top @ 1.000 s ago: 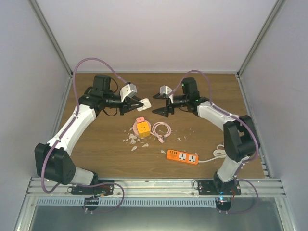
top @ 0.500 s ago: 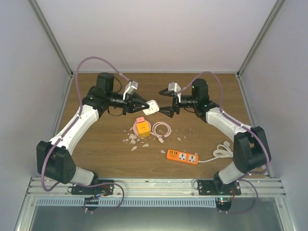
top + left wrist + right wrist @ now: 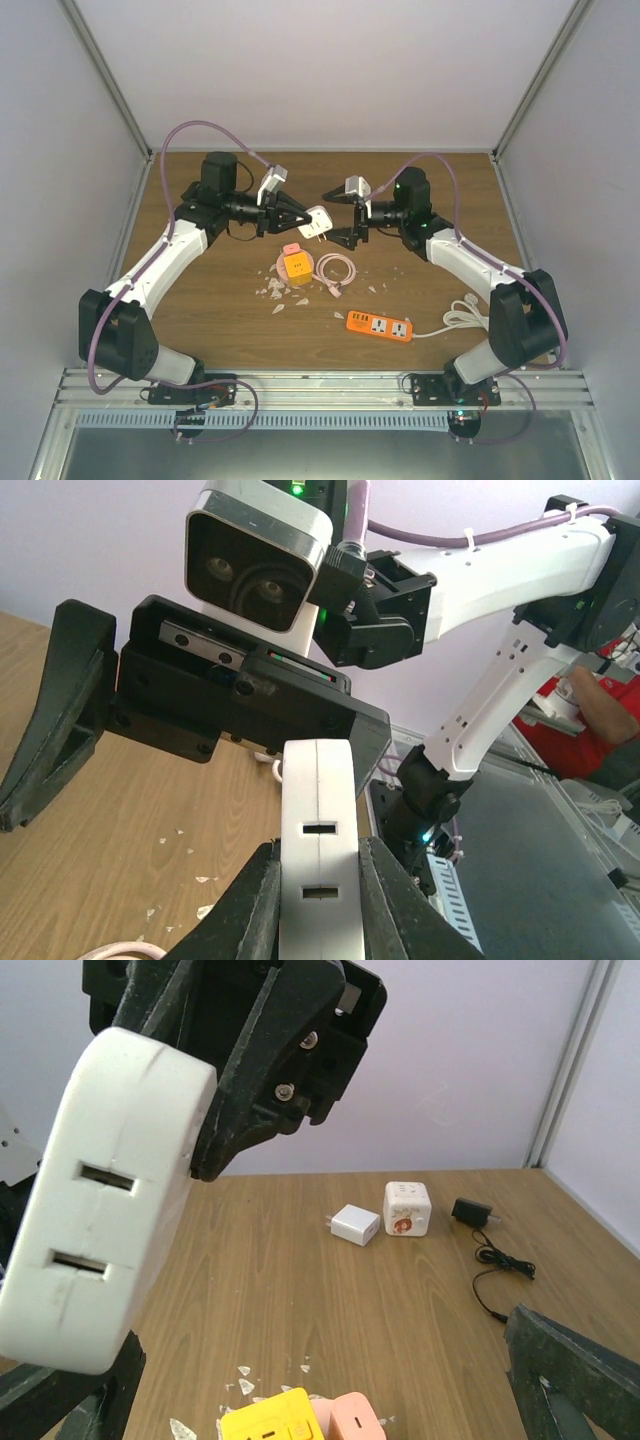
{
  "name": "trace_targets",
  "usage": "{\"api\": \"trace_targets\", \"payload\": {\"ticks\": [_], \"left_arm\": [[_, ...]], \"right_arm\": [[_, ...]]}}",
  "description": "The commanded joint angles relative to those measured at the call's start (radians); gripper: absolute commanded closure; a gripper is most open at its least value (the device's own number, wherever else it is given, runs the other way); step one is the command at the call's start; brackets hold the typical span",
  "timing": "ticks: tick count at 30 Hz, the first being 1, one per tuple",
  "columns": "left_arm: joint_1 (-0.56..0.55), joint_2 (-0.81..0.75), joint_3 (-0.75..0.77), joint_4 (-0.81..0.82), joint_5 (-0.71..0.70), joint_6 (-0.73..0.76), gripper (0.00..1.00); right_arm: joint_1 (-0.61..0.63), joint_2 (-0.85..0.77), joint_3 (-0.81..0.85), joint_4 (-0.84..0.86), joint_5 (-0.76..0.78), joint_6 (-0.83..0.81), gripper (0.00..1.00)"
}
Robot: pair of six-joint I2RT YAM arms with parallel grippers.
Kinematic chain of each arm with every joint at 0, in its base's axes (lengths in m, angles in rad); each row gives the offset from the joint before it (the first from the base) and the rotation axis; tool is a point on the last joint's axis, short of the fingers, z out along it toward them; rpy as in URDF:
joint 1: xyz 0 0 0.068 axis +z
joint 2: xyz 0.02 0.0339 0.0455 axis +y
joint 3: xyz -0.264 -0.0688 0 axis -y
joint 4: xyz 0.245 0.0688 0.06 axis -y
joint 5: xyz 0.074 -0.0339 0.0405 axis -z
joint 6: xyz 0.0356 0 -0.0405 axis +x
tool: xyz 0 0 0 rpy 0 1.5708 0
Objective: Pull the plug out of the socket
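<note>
Above the middle of the wooden surface point(image 3: 200, 310), top view: the left arm point(image 3: 165, 255) and right arm point(image 3: 460, 255) reach inward, tips almost meeting.
- Left jaws are closed on the white socket block point(image 3: 318, 222), which is held tilted, clear of the wood.
- Right jaws are spread wide, just beside the block. One finger point(image 3: 335, 196) is on the far side and the other on the near side. Contact cannot be told.
- On the surface beneath are a yellow cube point(image 3: 296, 267) and a pink plug point(image 3: 291, 249) against its far side.
- A coiled pink cable point(image 3: 336, 270) lies just right of the cube, with white flakes point(image 3: 272, 291) on its near side.
- An orange power strip point(image 3: 380, 326) lies nearer the bases, and its white cord point(image 3: 462, 319) bunches to the right.

Left wrist view:
- The block stands upright, pinched between both fingers point(image 3: 250, 905). Its narrow seamed edge, with two slots, faces the lens.
- Right jaws face back from just behind it, with the wrist camera above them.
- One black finger sits far left and the other is partly hidden by the block, so the gap is wide.

Right wrist view:
- The block looms at left, tilted, slots toward the lens. The left arm's fingers are clamped on it from behind.
- This arm's own fingers point(image 3: 570, 1380) sit at the two lower corners, far apart and holding nothing.
- On the far surface a white charger point(image 3: 355, 1224) lies just beside a white cube with red print point(image 3: 408, 1208).
- To the right of those is a black adapter point(image 3: 470, 1210) with a thin lead point(image 3: 500, 1270).

No view shows a plug seated in the block.
</note>
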Motion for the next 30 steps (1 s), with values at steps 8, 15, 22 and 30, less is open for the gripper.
{"api": "trace_targets", "payload": {"ticks": [8, 15, 22, 30], "left_arm": [[-0.005, 0.009, -0.053, 0.077, -0.032, -0.003, 0.94], [-0.01, 0.011, -0.062, 0.061, -0.046, 0.022, 0.95], [-0.019, 0.015, -0.052, 0.035, -0.084, 0.055, 0.95], [-0.027, 0.01, -0.05, 0.016, -0.084, 0.08, 0.95]], "right_arm": [[0.027, -0.001, 0.025, 0.012, -0.029, 0.02, 0.0], [0.027, 0.004, 0.036, 0.015, -0.013, 0.039, 0.0], [0.033, 0.011, 0.044, 0.019, -0.027, 0.045, 0.0], [0.033, 0.011, 0.055, 0.007, 0.031, 0.048, 0.0]]}}
